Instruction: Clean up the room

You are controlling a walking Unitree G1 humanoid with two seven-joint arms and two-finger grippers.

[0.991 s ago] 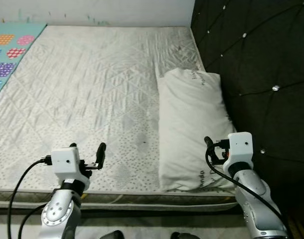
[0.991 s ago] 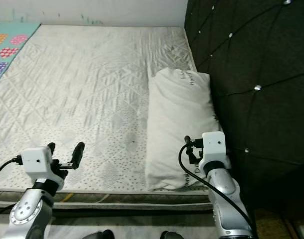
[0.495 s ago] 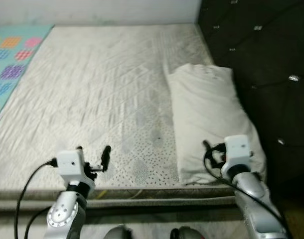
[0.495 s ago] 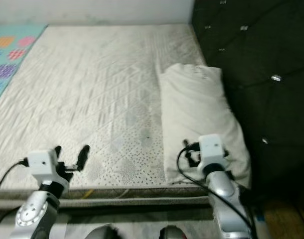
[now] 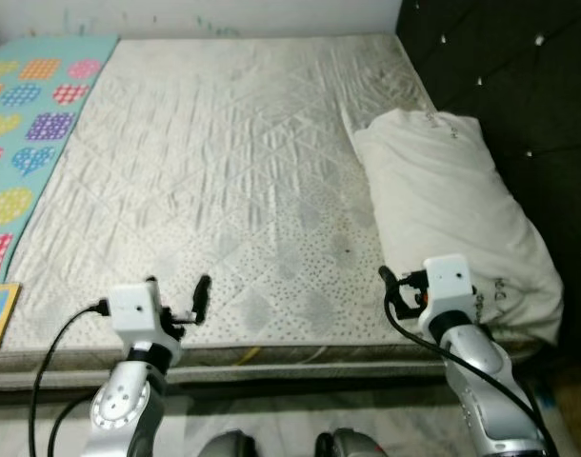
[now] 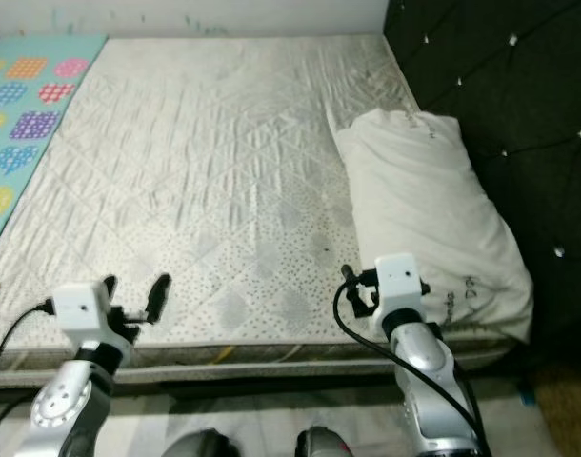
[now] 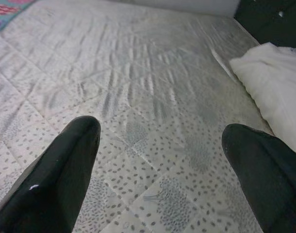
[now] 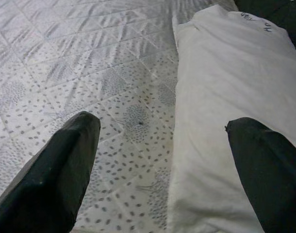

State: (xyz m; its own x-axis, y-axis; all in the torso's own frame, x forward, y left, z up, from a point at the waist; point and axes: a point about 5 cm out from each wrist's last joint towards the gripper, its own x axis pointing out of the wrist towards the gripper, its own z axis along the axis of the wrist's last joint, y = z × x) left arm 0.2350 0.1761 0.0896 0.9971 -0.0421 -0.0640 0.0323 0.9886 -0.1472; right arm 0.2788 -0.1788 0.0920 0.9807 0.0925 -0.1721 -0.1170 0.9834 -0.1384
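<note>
I have both sets of fingers spread and empty over the bed's near edge, left gripper [image 5: 173,300], right gripper [image 8: 162,160] beside the pillow [image 5: 457,214] along the headboard edge; a shallow pinch might slip off.

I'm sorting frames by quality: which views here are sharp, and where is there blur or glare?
Head views: evenly lit and sharp, mattress quilting and pillow print legible. Left wrist view: mattress crisp, black fingers soft up close, with a small glint. Right wrist view: the same, fingers blurred, pillow bright but not washed out.
</note>
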